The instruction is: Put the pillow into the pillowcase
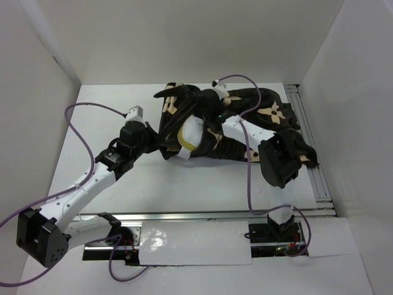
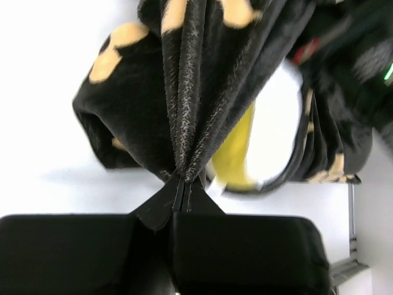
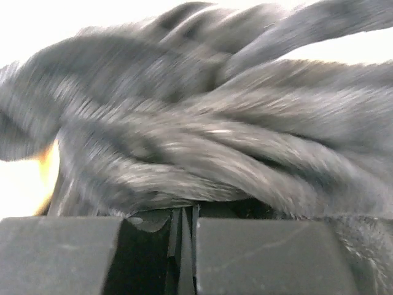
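Looking over the white table (image 1: 196,184), I am seeing the dark plush flower-printed pillowcase (image 1: 264,114) lying at its far side, long axis running left to right, mouth facing left. The white yellow-trimmed pillow (image 1: 191,134) is showing in that mouth. My left gripper (image 2: 182,184) and right gripper (image 3: 182,216) are each clamping bunched pillowcase fabric.

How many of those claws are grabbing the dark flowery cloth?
2. The left gripper pinches the pillowcase at its left edge; the right gripper clamps bunched folds farther right.
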Action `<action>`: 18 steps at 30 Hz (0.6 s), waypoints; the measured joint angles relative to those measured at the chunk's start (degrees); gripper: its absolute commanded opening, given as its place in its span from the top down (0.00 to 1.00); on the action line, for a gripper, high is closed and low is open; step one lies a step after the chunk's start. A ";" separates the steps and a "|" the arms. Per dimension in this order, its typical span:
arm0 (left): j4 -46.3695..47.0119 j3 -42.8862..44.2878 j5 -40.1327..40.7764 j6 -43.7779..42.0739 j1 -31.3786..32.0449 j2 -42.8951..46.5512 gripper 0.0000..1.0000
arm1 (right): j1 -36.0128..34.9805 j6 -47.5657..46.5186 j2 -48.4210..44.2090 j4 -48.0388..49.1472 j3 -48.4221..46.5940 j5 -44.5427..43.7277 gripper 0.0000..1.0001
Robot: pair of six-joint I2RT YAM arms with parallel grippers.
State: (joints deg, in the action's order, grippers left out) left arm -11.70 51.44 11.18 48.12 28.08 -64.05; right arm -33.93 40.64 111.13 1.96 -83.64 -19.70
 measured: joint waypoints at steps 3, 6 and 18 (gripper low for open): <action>2.19 -3.74 -1.18 1.77 1.60 2.86 1.00 | 1.99 6.97 1.90 -5.42 -5.60 -0.37 1.00; 5.66 -6.97 -2.16 3.52 4.42 4.22 1.00 | 2.16 13.99 5.20 -10.47 -11.30 -0.50 1.00; -1.20 8.00 -3.02 -0.13 6.69 -2.91 1.00 | -3.87 23.67 15.85 -13.97 -19.21 -17.70 1.00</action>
State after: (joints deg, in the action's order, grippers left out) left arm -12.91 59.44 8.16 47.99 34.76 -66.96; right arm -37.80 64.31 126.98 -12.01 -102.85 -37.41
